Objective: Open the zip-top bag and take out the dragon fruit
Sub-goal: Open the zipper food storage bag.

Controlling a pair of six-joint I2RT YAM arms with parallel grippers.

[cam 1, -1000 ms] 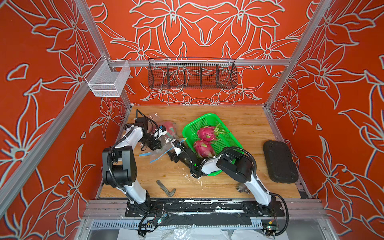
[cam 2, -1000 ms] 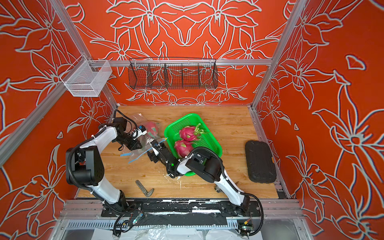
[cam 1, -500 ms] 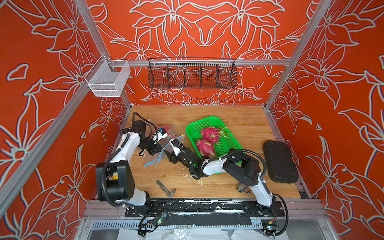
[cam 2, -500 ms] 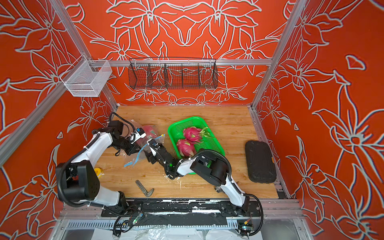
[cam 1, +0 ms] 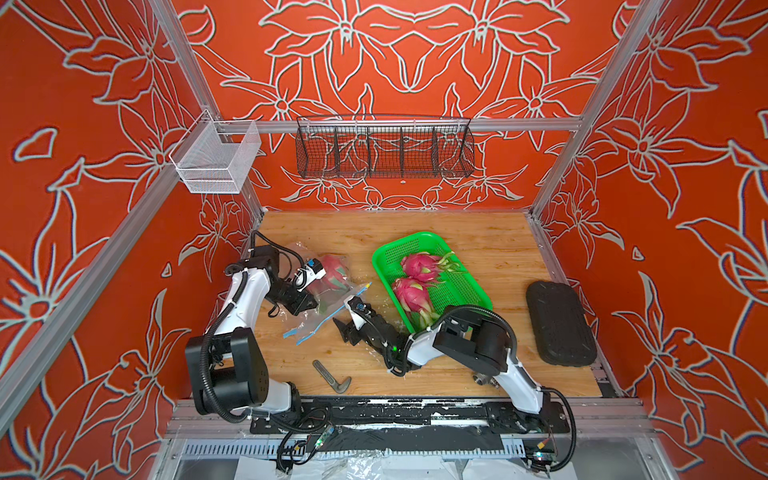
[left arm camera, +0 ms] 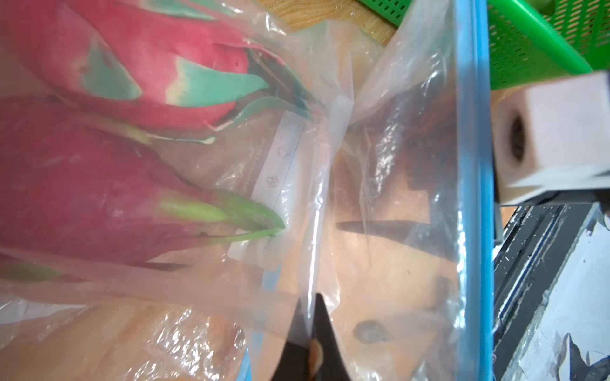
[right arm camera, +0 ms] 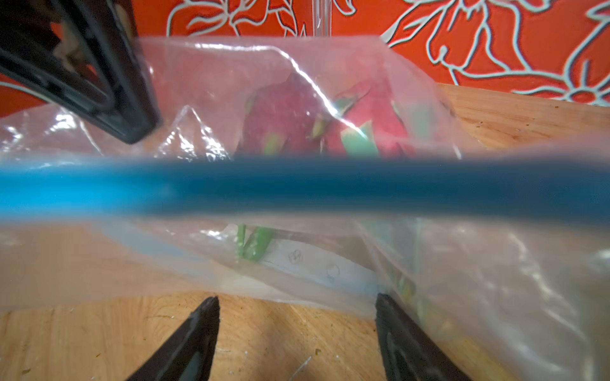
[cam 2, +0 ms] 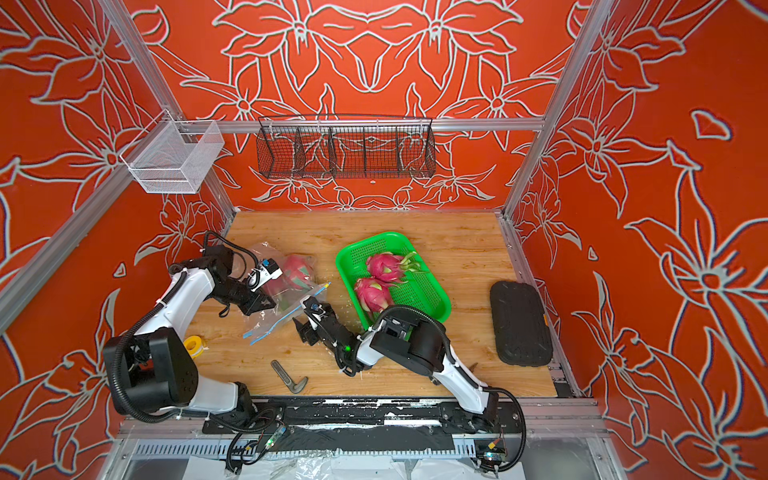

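Note:
A clear zip-top bag point(cam 1: 328, 293) with a blue zip strip point(right arm camera: 297, 188) lies left of centre on the wooden table. Two pink dragon fruit point(left arm camera: 148, 59) point(left arm camera: 82, 198) are inside it. My left gripper point(left arm camera: 312, 316) is shut on a fold of the bag's film and shows in both top views point(cam 1: 307, 305) point(cam 2: 266, 303). My right gripper point(right arm camera: 297, 306) is open just in front of the zip strip, with only bare table between its fingers point(right arm camera: 204, 330); a top view shows it too point(cam 1: 343, 324). Two more dragon fruit point(cam 1: 419, 266) point(cam 1: 411, 295) lie in the green basket point(cam 1: 469, 291).
A black textured case point(cam 1: 559, 324) lies at the right edge. Near the front lie a grey L-shaped tool point(cam 1: 330, 376) and a yellow roll point(cam 2: 193, 345) by the left arm. On the back wall hangs a black wire rack point(cam 1: 384, 145), and on the left wall a white mesh bin point(cam 1: 216, 160).
The left arm has swung while keeping its pinch, and the bag's zip edge now stretches out toward the front. The right gripper has drawn back a little toward the front with its jaws slightly wider.

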